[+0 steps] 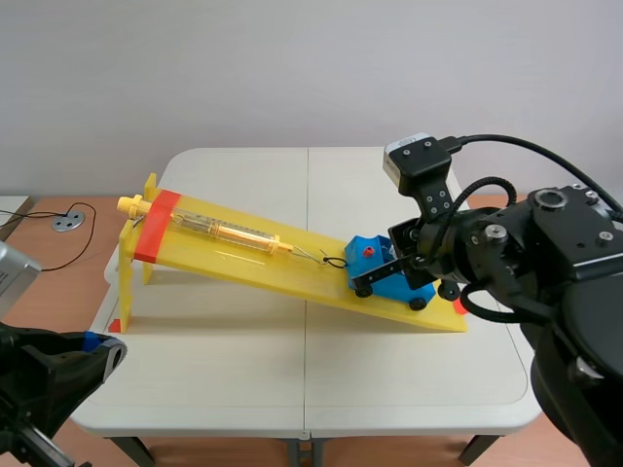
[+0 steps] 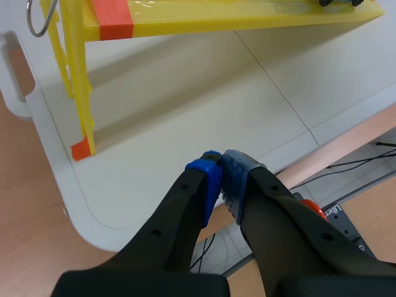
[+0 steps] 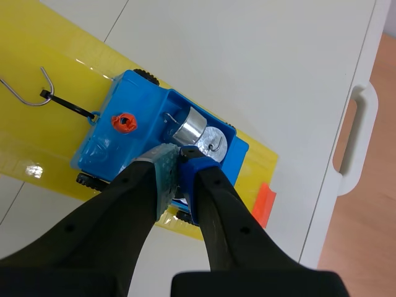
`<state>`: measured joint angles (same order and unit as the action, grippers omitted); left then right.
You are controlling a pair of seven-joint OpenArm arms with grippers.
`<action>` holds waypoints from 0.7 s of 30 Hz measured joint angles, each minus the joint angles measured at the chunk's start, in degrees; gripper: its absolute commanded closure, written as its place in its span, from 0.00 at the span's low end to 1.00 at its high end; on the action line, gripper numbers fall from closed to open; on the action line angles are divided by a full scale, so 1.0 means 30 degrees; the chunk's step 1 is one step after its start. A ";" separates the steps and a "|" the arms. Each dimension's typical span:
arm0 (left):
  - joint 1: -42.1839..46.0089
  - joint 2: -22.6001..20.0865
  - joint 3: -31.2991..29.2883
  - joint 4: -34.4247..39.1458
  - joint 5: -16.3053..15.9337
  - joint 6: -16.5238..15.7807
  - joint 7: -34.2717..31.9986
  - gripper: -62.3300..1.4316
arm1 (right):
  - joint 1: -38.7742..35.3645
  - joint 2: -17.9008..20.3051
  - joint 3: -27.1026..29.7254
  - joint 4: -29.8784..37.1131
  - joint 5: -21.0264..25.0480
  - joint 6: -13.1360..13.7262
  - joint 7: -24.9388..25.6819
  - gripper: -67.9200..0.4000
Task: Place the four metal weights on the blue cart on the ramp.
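Note:
A blue cart (image 1: pixel 375 263) sits at the low end of the yellow ramp (image 1: pixel 243 258). Seen from the right wrist, the cart (image 3: pixel 117 142) has a red knob on top and an open tray at its back. Two shiny metal weights (image 3: pixel 189 127) lie in that tray, one of them (image 3: pixel 213 141) showing a small hook. My right gripper (image 3: pixel 178 162) hangs just over the tray's near side, its pads pressed together with nothing visible between them. My left gripper (image 2: pixel 221 176) is shut on nothing, low by the table's near left corner, far from the cart.
A yellow spring scale (image 1: pixel 224 232) lies along the ramp, with a wire hook (image 3: pixel 31 93) tied to the cart's front. Orange tape wraps the ramp's high end (image 2: pixel 111 15). The white table's edge handle (image 3: pixel 356 136) is past the ramp's low end.

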<state>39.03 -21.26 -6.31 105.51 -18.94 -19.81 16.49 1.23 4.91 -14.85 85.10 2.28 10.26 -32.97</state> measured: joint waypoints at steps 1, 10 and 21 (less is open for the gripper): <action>0.0000 0.0000 0.0000 0.0000 0.0000 0.0000 0.0000 0.93 | 0.0044 0.0000 -0.0051 -0.0160 -0.0015 -0.0022 0.0058 0.98; 0.0000 0.0000 0.0000 0.0000 0.0000 0.0007 0.0000 0.93 | 0.0175 0.0000 -0.0095 -0.1231 -0.0066 -0.0073 0.1188 0.98; 0.0000 0.0000 0.0000 0.0000 0.0000 0.0007 0.0000 0.93 | 0.0262 0.0000 -0.0095 -0.1239 0.0131 0.0015 0.1049 0.65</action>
<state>39.03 -21.26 -6.31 105.51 -18.94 -19.79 16.49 2.02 4.91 -15.14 81.38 2.68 10.31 -29.82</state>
